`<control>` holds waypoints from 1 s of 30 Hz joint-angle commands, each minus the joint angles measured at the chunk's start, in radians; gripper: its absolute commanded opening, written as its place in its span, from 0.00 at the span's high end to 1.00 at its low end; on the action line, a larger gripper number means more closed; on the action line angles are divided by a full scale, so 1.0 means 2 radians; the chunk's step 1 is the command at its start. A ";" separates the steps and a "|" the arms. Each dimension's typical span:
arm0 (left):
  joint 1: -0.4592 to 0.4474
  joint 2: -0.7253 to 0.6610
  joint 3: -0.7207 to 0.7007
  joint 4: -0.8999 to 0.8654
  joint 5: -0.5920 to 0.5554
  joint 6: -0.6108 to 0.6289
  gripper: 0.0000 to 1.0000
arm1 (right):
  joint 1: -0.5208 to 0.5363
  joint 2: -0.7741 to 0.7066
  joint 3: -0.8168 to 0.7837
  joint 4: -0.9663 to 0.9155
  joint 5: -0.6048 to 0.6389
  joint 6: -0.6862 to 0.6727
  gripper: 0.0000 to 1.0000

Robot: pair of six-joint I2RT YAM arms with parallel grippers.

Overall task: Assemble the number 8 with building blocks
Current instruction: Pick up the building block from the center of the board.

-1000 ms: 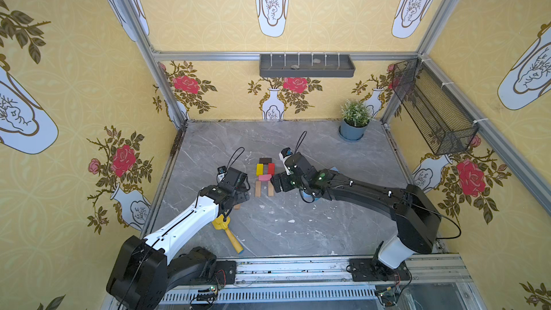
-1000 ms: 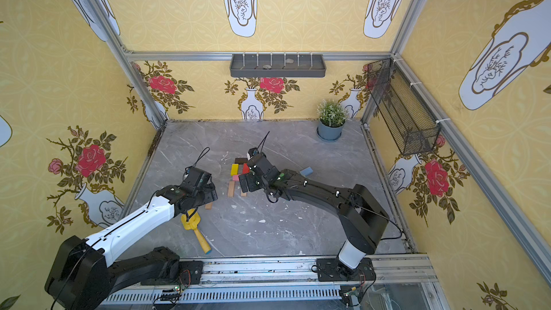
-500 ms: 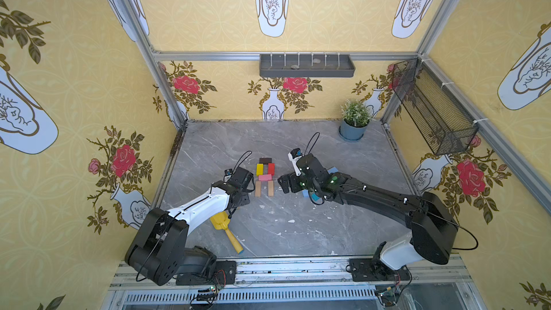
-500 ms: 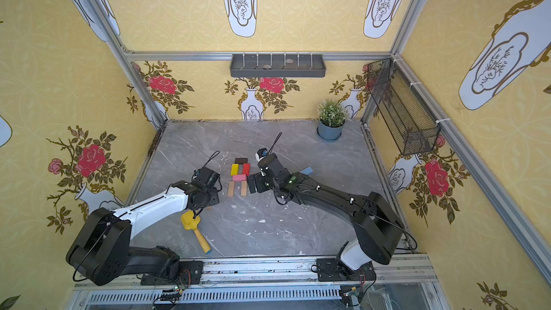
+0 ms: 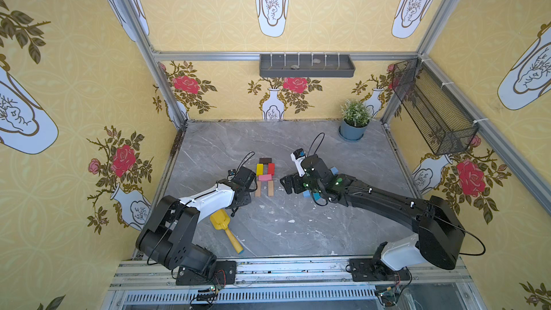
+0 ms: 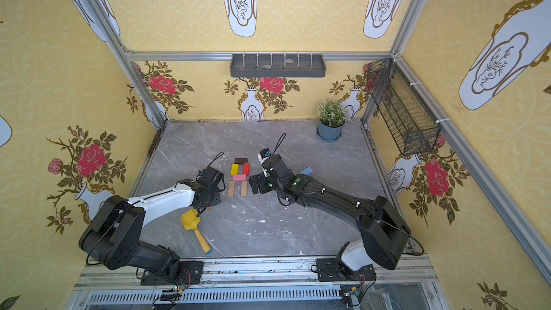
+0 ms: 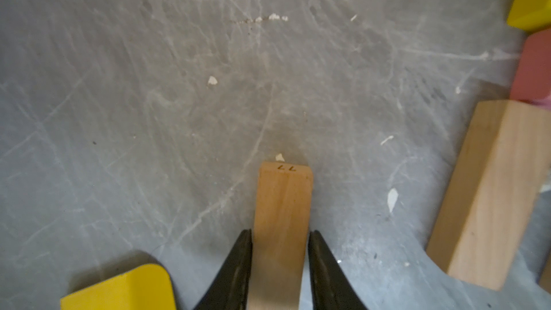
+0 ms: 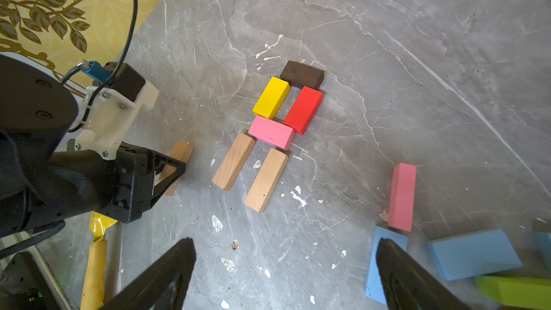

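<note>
The building blocks laid flat as a figure are a dark brown block [image 5: 265, 160], a yellow block [image 5: 259, 169] beside a red block [image 5: 270, 168], a pink block [image 5: 264, 177] across below them, and two tan blocks [image 8: 234, 161] [image 8: 266, 179] nearest me. Just left of the figure, my left gripper [image 7: 280, 232] is shut on a third tan block [image 7: 283, 198], one finger against each long side. My right gripper [image 8: 286, 246] is open over bare table right of the figure. A light blue block [image 8: 376, 259] lies well below one of its fingers.
Loose blocks lie by the right arm: a pink block [image 8: 402, 196], another light blue block [image 8: 474, 253] and a green block [image 8: 512, 290]. A yellow toy shovel [image 5: 225, 228] lies beside the left arm. A potted plant [image 5: 353, 123] stands at the back right.
My left gripper has closed on the tan block after coming down to it. My right gripper has drawn a little to the right, away from the figure, still open.
</note>
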 commanded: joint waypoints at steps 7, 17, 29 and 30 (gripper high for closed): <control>0.000 -0.005 0.002 0.003 0.015 -0.003 0.86 | -0.004 -0.012 -0.003 0.011 -0.015 -0.014 0.02; -0.078 -0.064 -0.012 -0.007 0.001 -0.142 0.90 | -0.023 -0.043 -0.024 0.012 -0.023 -0.009 0.02; -0.144 -0.059 0.024 -0.082 -0.022 -0.375 0.95 | -0.041 -0.068 -0.047 0.016 -0.030 -0.002 0.03; -0.145 -0.060 0.024 -0.082 -0.025 -0.386 0.95 | -0.041 -0.070 -0.048 0.017 -0.030 -0.002 0.02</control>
